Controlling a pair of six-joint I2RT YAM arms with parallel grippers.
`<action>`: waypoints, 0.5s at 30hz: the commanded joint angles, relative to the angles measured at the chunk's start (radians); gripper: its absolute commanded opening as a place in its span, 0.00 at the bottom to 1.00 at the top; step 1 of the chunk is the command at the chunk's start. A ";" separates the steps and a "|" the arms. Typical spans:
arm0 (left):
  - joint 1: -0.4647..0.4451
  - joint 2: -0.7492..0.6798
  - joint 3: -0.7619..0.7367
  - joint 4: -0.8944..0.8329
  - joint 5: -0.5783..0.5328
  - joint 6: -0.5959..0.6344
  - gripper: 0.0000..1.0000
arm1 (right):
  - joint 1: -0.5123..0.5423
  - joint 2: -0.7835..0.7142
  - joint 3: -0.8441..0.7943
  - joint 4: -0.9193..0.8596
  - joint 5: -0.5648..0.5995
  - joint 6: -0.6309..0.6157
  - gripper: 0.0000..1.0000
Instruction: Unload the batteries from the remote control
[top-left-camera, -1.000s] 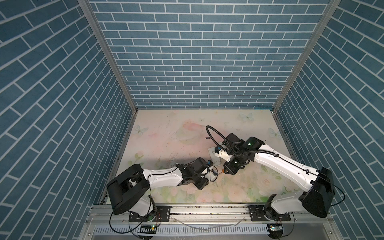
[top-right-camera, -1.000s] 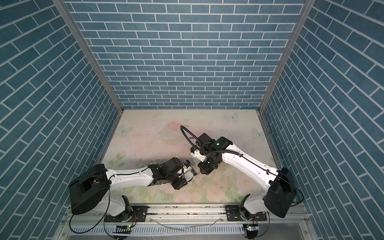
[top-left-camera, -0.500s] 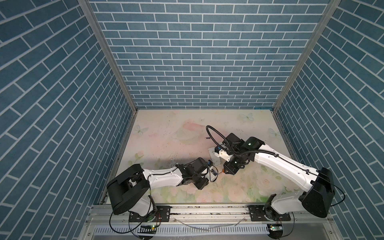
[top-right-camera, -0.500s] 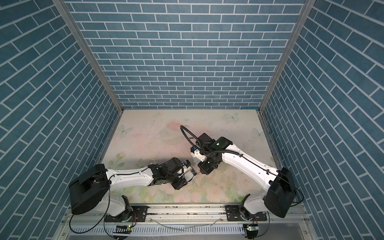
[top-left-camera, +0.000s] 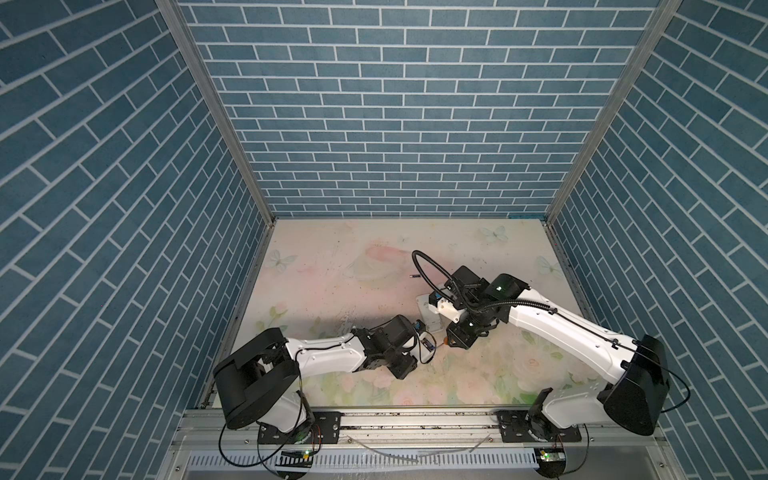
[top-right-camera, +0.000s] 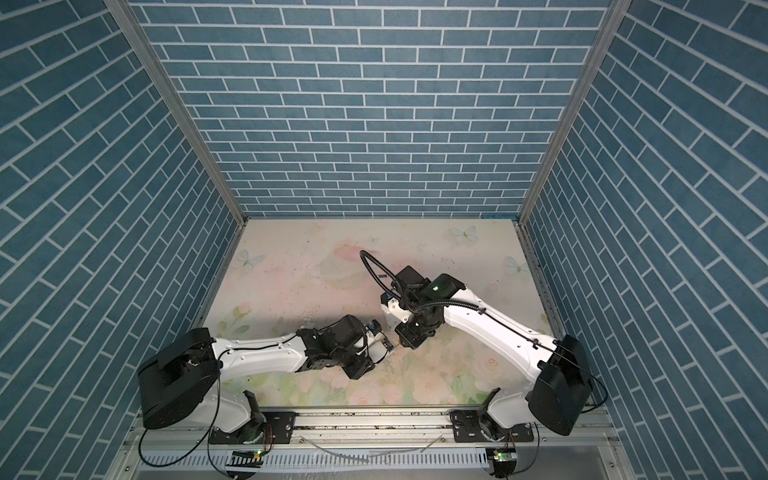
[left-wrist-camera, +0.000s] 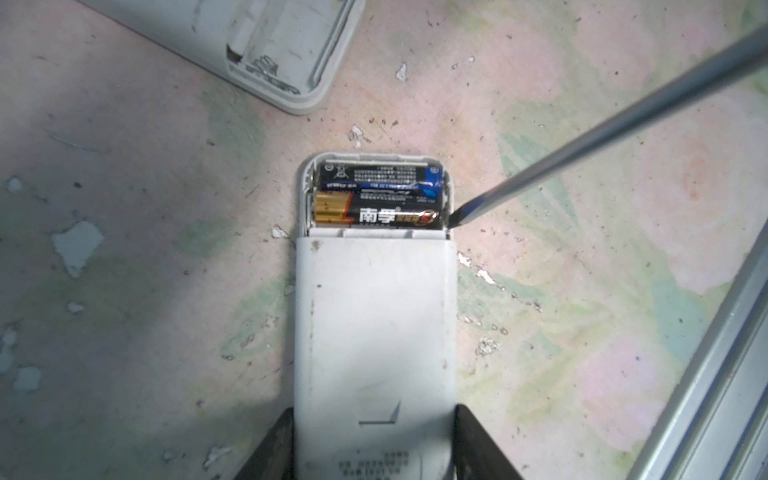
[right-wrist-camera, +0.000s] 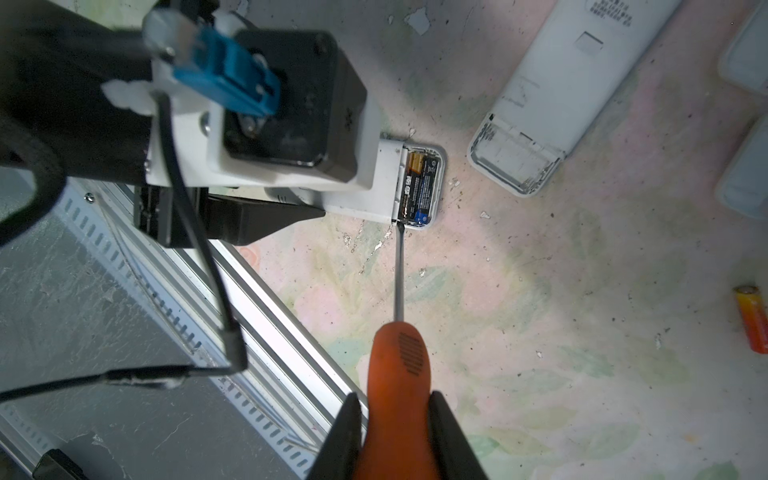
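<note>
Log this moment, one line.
left claw: grips white rectangular plastic remote; right claw: grips orange-handled steel screwdriver; tip: at compartment corner; two black batteries: inside

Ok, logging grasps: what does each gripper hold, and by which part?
The left gripper clamps the white remote control by its long sides, at the end away from the batteries. The right gripper grips the orange-handled screwdriver by its handle.

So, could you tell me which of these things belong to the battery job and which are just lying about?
In use:
white remote, clamped in the left tool
its two batteries, in the open bay
screwdriver, in the right tool, tip at the bay's edge

Lying about:
second remote, bay empty
loose orange battery
</note>
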 joint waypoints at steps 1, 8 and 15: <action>-0.007 0.016 -0.024 -0.026 0.023 0.010 0.44 | 0.004 -0.009 -0.033 0.066 0.007 -0.005 0.00; -0.006 0.010 -0.020 -0.027 0.028 0.010 0.44 | 0.011 -0.037 -0.086 0.129 0.011 0.033 0.00; -0.006 0.007 -0.018 -0.027 0.032 0.008 0.43 | 0.026 -0.084 -0.137 0.205 0.045 0.092 0.00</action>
